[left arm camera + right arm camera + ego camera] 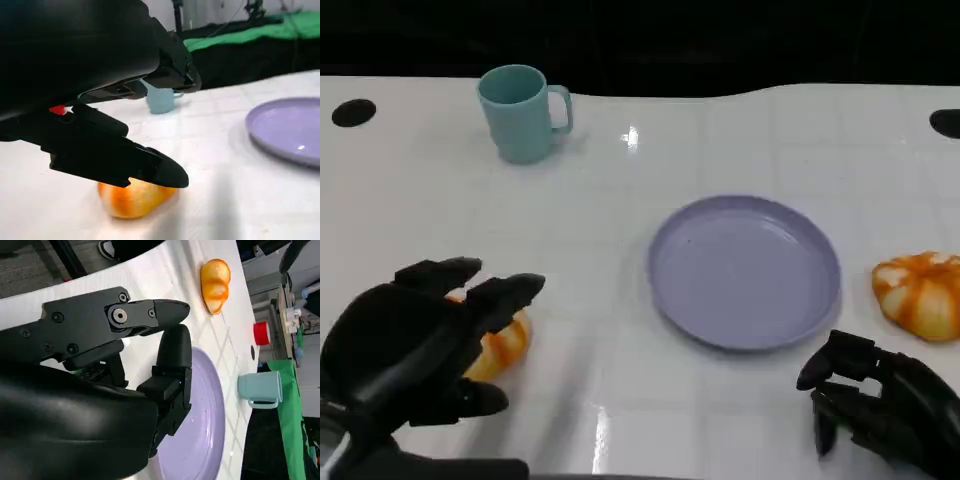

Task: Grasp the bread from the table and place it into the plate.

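Our left hand (pixel 415 340) hangs over the golden-orange glazed bread roll (pixel 500 345), its fingers spread above and around the roll; the left wrist view shows one black finger (pixel 150 170) lying just over the crust, and we cannot tell whether it touches. The roll sits on the glossy white table (pixel 620 300), well to the left of the round lilac plastic plate (pixel 745 270), which holds nothing. We judge the bread light, soft and easily dented, with a shiny crust that could slide under hard fingertips, so we would close on it gently across its broad middle, fingers on one flank and thumb on the other, rather than squeeze one end. Our right hand (pixel 875 400) rests low near the plate's near edge, fingers curled inward and holding nothing. Counting what we see: two pieces of bread, the one under our left hand and a second orange-and-white striped bun (pixel 920 295) just to the right of the plate; one plate; and one pale teal plastic mug (pixel 523 112) with a handle standing upright at the far side of the table.
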Robot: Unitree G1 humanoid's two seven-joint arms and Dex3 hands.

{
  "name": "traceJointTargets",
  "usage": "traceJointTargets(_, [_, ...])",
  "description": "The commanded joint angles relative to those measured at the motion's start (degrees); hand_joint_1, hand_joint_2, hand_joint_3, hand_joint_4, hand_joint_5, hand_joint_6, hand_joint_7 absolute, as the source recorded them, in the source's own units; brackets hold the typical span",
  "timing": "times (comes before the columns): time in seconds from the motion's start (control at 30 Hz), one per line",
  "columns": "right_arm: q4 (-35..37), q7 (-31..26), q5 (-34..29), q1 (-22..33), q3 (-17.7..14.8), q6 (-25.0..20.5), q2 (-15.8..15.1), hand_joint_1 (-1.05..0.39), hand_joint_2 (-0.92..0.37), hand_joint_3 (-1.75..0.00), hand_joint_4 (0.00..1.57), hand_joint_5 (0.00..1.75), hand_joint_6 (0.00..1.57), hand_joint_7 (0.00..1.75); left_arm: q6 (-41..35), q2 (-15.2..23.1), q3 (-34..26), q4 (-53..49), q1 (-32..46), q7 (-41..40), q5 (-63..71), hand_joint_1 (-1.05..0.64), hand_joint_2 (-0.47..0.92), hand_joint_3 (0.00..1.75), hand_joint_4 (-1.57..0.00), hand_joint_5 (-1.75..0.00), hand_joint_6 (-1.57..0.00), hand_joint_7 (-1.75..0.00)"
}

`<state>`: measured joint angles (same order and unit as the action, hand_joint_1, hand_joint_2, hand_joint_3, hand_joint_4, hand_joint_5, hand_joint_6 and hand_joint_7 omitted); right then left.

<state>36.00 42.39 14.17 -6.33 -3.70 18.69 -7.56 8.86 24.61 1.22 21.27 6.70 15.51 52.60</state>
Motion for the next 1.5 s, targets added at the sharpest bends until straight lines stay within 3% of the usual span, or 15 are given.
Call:
traceJointTargets(0.03, [-0.32,-0.67,-0.41,1.14,-0.01,-1.26,-0.96,-0.51,-0.92,-0.24,0.67,1.75,0.70,1.35,-2.91,1.87,2.16,-0.72,-1.92,0.59,4.84,-0.52,0.83,0.00,-0.23,-0.01,-0.29,0.00])
traceJointTargets(0.47, [-1.25,-0.50,-0.54,1.58,-0.08,-1.63,-1.19,-0.50,-0.92,-0.26,0.66,1.75,0.68,1.35,-10.05,2.32,9.70,-10.21,-9.40,5.14,9.35,-0.44,0.80,0.00,-0.16,0.00,-0.19,0.00])
traceJointTargets(1.23, [-0.40,0.52,-0.07,1.36,-0.32,-1.24,-1.21,-0.51,-0.92,-0.24,0.65,1.75,0.69,1.35,-13.74,2.59,18.94,-33.27,-20.99,1.84,5.32,-0.42,0.82,0.01,-0.10,0.00,-0.11,0.00])
traceJointTargets(1.4, [-0.28,0.54,-0.05,1.30,-0.35,-1.14,-1.25,-0.50,-0.92,-0.24,0.65,1.75,0.69,1.34,-12.11,3.05,19.63,-36.21,-21.66,-0.70,3.19,-0.38,0.83,0.01,-0.12,-0.01,-0.11,0.00])
traceJointTargets(1.5, [-0.33,0.39,-0.18,1.31,-0.31,-0.96,-1.25,-0.51,-0.92,-0.24,0.65,1.75,0.69,1.34,-9.42,3.44,19.42,-38.32,-21.55,-4.76,1.50,-0.26,0.91,0.10,-0.28,-0.08,-0.22,-0.03])
